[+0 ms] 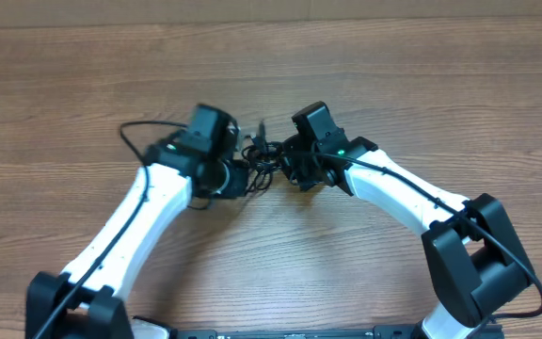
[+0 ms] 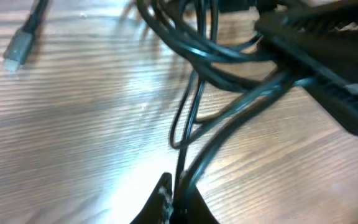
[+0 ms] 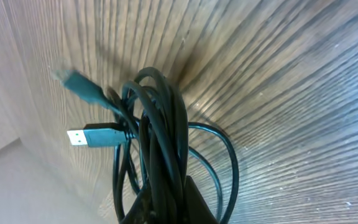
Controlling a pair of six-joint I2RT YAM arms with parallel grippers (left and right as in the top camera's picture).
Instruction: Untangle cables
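Note:
The cables (image 1: 263, 155) form a small black tangle mid-table, between my two grippers. In the left wrist view, my left gripper (image 2: 178, 194) is shut on two thin strands that rise toward the crossed loops of the cables (image 2: 229, 62). A grey plug (image 2: 18, 46) hangs above the wood at the upper left. In the right wrist view, my right gripper (image 3: 166, 202) is shut on a thick bunch of cables (image 3: 160, 124). A silver-tipped USB plug (image 3: 79, 137) and a second plug (image 3: 79, 87) stick out to the left. The right gripper (image 1: 292, 168) faces the left gripper (image 1: 243, 175) closely.
The wooden table (image 1: 422, 85) spreads around both arms. A thin black cord (image 1: 132, 134) loops out beside the left arm's wrist. The right arm's dark base (image 1: 473, 254) stands at the near right. The right gripper's dark body (image 2: 328, 68) fills the left wrist view's upper right.

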